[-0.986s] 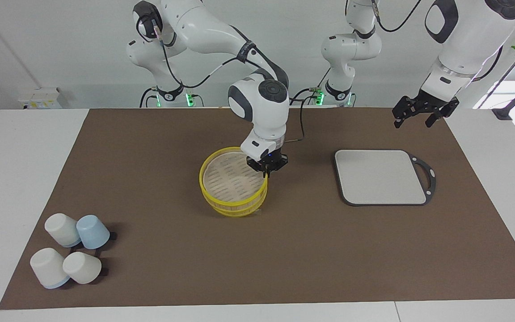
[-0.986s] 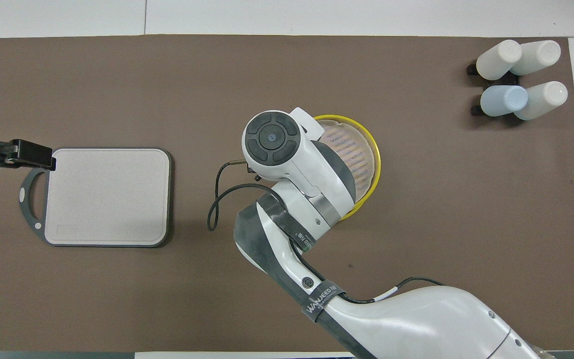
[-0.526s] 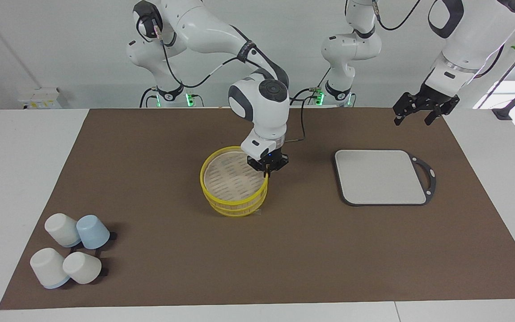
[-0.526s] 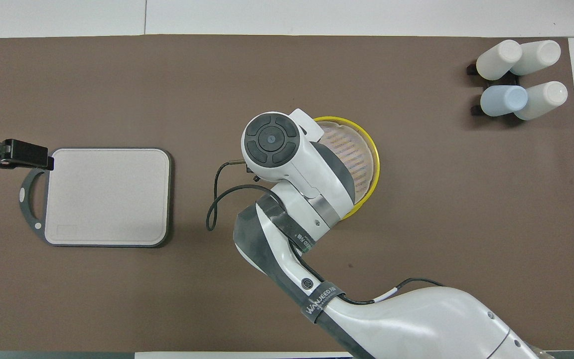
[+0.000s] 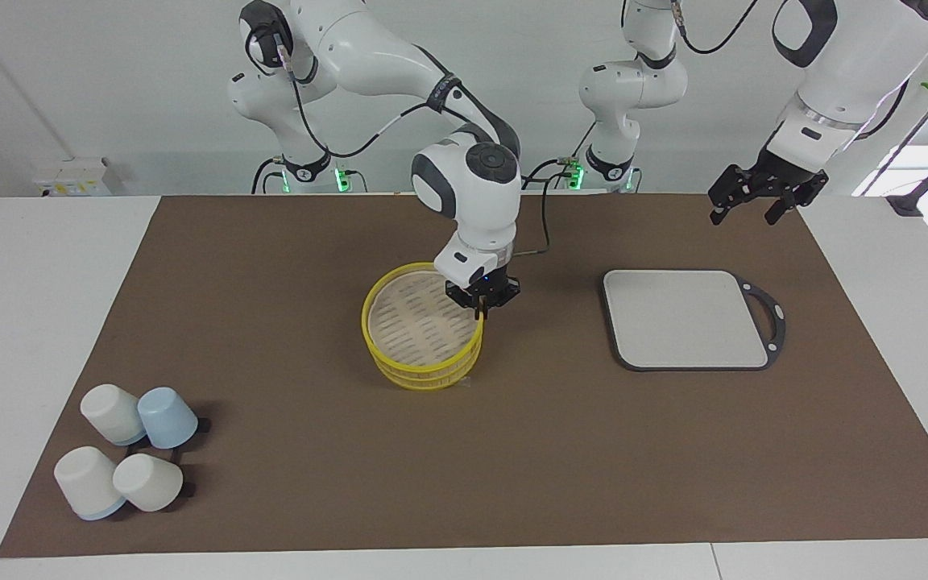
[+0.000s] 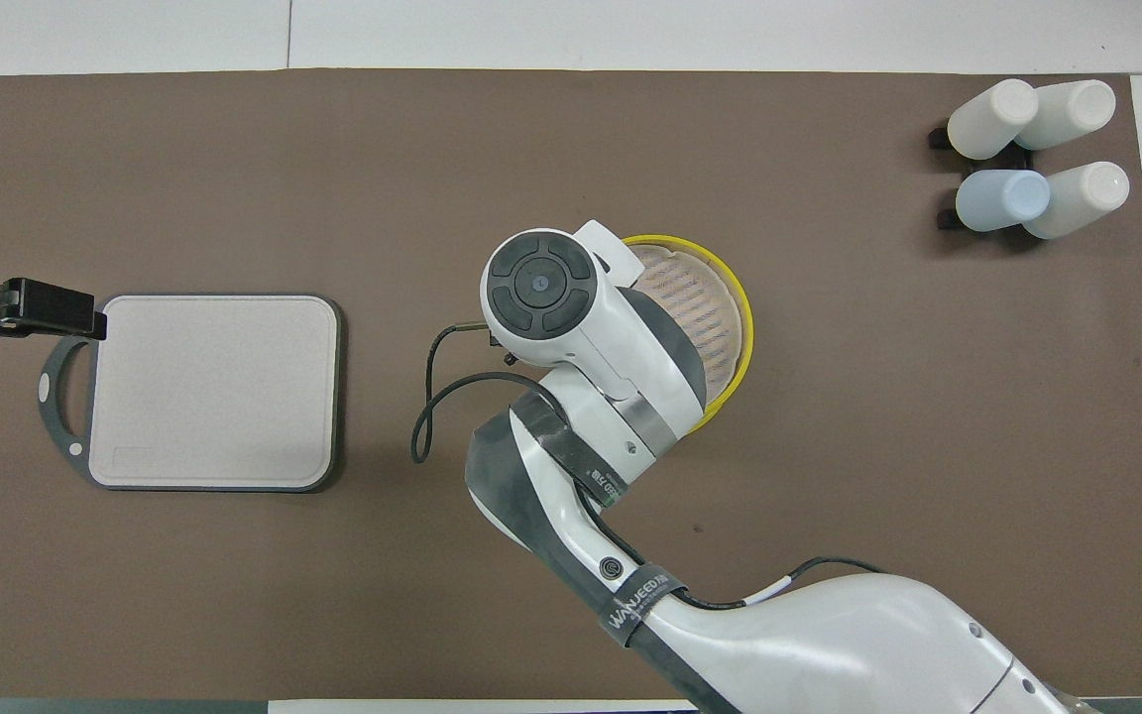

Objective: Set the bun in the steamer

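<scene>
The steamer [image 5: 422,326], a round bamboo basket with bright yellow rims and a slatted floor, sits mid-table on the brown mat; in the overhead view the right arm's wrist covers part of the steamer [image 6: 720,307]. My right gripper [image 5: 480,310] is shut on the steamer's rim at the side toward the left arm's end. That gripper is hidden under its own wrist in the overhead view. My left gripper [image 5: 758,200] hangs open in the air over the mat's edge near the grey board, holding nothing. The bun is out of view.
A grey rectangular board [image 5: 685,318] with a dark handle lies toward the left arm's end, also visible as the board [image 6: 214,392] from overhead. Several white and pale-blue cups [image 5: 126,451] lie clustered at the right arm's end, farthest from the robots.
The right gripper has kept the steamer in almost the same place. The left gripper has drifted slightly up and back.
</scene>
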`<state>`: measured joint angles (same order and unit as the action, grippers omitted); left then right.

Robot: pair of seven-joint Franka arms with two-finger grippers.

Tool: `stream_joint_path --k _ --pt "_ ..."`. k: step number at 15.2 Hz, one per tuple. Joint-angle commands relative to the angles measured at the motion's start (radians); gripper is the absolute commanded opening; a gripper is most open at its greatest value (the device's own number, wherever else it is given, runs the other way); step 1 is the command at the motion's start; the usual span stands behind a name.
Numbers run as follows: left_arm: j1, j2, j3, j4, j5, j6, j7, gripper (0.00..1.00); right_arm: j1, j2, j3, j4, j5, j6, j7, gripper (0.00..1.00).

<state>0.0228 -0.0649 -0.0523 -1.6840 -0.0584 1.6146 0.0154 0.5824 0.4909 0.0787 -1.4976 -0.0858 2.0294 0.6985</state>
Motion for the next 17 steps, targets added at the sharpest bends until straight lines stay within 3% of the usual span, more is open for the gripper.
stream_joint_path --k 1,7,9,11,12,13,14,17 --pt "0.009 -0.030 -0.004 -0.029 -0.008 0.010 0.021 1.00 0.010 -0.040 0.000 -0.067 0.008 0.026 0.042 0.10" --pt "0.008 -0.030 -0.006 -0.026 0.032 0.016 0.035 1.00 0.022 -0.048 0.000 -0.082 0.008 0.035 0.055 0.10" --pt "0.008 -0.030 -0.008 -0.025 0.038 0.018 0.035 1.00 0.020 -0.048 0.000 -0.078 0.006 0.028 0.053 0.14" --pt "0.008 -0.030 -0.008 -0.026 0.038 0.019 0.034 1.00 0.013 -0.046 -0.002 -0.060 0.004 0.009 0.053 0.28" --pt "0.008 -0.030 -0.008 -0.026 0.037 0.019 0.035 1.00 0.004 -0.048 -0.002 -0.037 0.000 -0.014 0.052 0.45" --pt "0.008 -0.030 -0.008 -0.026 0.038 0.018 0.035 1.00 -0.010 -0.048 -0.004 -0.014 -0.002 -0.030 0.050 0.85" --pt "0.008 -0.030 -0.008 -0.025 0.038 0.018 0.035 1.00 -0.030 -0.048 -0.004 0.000 -0.003 -0.034 0.046 1.00" --pt "0.009 -0.030 -0.008 -0.025 0.038 0.019 0.035 1.00 -0.105 -0.118 -0.004 0.005 -0.005 -0.087 0.029 1.00"
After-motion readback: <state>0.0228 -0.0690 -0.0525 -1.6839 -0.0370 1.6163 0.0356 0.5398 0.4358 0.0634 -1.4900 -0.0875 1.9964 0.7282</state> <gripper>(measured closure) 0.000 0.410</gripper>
